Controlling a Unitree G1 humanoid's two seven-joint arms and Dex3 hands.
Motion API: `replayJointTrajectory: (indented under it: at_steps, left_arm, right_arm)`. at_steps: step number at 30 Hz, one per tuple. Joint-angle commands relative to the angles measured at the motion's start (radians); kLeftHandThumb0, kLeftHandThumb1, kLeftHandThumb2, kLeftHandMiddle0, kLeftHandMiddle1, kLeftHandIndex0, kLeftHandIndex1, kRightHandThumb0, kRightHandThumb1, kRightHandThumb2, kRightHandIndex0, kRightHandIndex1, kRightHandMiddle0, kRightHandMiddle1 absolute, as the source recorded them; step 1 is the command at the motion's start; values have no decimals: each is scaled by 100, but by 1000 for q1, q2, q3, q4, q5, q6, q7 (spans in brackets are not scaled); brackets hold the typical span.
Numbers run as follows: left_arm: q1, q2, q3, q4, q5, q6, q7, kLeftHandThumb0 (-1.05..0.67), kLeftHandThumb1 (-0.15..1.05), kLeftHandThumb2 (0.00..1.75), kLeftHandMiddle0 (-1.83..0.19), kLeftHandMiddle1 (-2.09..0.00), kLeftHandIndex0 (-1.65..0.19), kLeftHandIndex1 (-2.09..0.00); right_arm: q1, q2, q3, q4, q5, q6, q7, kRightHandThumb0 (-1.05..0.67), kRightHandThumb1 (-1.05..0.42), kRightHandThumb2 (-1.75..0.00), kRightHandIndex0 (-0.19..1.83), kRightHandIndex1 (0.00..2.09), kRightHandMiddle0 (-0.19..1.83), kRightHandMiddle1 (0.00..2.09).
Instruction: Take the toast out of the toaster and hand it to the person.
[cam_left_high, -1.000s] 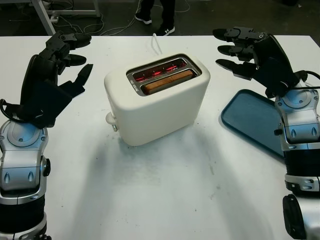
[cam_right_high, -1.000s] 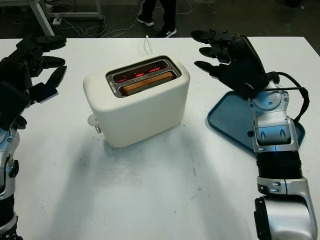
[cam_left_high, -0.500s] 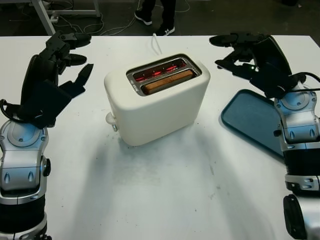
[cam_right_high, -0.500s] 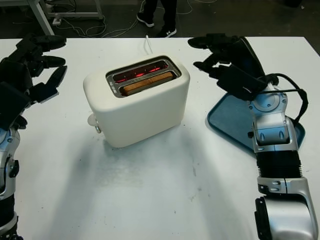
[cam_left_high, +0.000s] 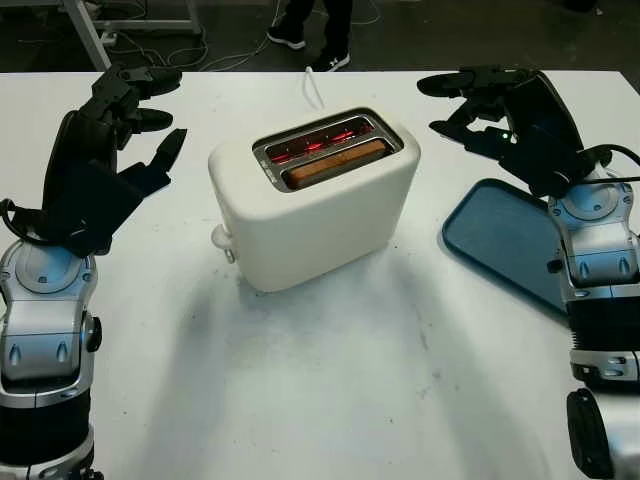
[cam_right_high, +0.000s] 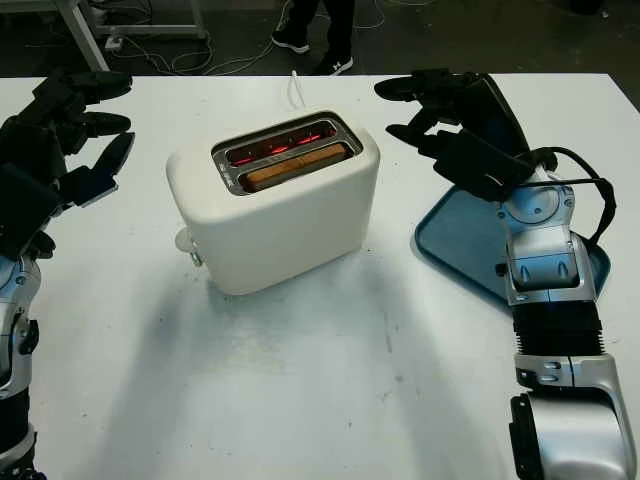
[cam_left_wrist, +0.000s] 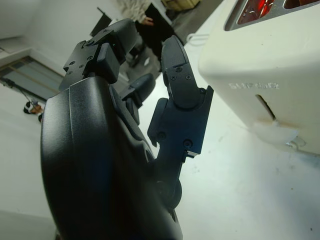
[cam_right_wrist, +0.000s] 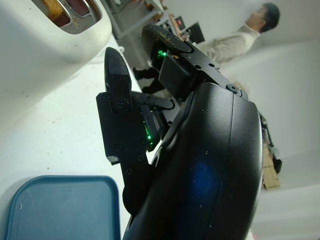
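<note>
Left hand (cam_left_high: 125, 120): open, holding nothing, raised above the table (cam_left_high: 320, 400) off the toaster's lever end, well apart from it; fingers point toward the right.

Lever knob (cam_left_high: 219, 236): small white knob low on the toaster's end wall, the end facing the left hand (the left wrist view shows this same end wall close up).

Toaster (cam_left_high: 315, 200): cream-white, two slots, standing upright between the two hands and set at an angle to the table edge. Neither hand touches it.

Far slot (cam_left_high: 320, 140): glowing red inside; whether it holds bread I cannot tell.

Toast (cam_left_high: 335, 161): one brown slice in the near slot, its top edge about level with the slot rim, still seated in the toaster. It lies between the hands, nearer the right hand than the left.

Cord (cam_left_high: 312, 88): white, running from behind the toaster toward the far table edge.

Right hand (cam_left_high: 485, 100): open, holding nothing, raised beside the toaster's far right corner, fingertips reaching toward the toaster's top but short of it.

Tray (cam_left_high: 500, 240): blue, flat on the table below and just on the near side of the right hand, partly covered by the right forearm.

Person (cam_left_high: 310, 30): legs and dark shoes standing on the floor beyond the far table edge, past the toaster.
</note>
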Motion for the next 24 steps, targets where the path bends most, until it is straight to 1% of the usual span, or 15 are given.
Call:
replayJointTrajectory:
  at_steps: [1, 3, 6, 11, 18, 21, 24]
  left_arm:
    - [-2, 10, 2, 1, -5, -15, -7, -39, 92, 55, -4, -111, -14, -75]
    - [-3, 10, 1, -2, -3, -9, -5, -40, 92, 55, -4, -112, -14, -76]
    - [-3, 5, 4, -7, -9, 0, -4, -40, 92, 54, -3, -111, -14, -76]
    - [-3, 4, 4, -5, -12, -8, -5, -39, 92, 55, -3, -112, -14, -76]
    - [0, 8, 3, -10, -3, -3, -2, -40, 92, 55, -3, -112, -14, -77]
    - [-1, 3, 7, -20, -12, 17, -3, -41, 92, 54, -3, -111, -13, -77]
    - [1, 2, 7, -22, -12, 16, -3, -40, 92, 54, -2, -110, -13, -76]
  right_arm:
    - [-6, -12, 3, -18, -6, 13, -6, -29, -92, -12, 56, 94, 83, 2]
    - [-6, -12, 3, -18, -7, 15, -6, -28, -92, -12, 61, 91, 83, 2]
    - [-5, -14, 5, -24, -15, 20, -8, -27, -92, -12, 65, 92, 84, 2]
    - [-6, -14, 2, -20, -7, 14, -2, -24, -92, -12, 61, 88, 84, 2]
    - [-6, -13, -4, -3, 10, -16, -2, -25, -92, -10, 66, 92, 85, 2]
    - [-5, -15, -1, -12, 2, -5, -5, -26, -92, -10, 64, 91, 85, 2]
    - [-5, -16, -1, -18, 1, 8, -3, -28, -92, -10, 64, 90, 85, 2]
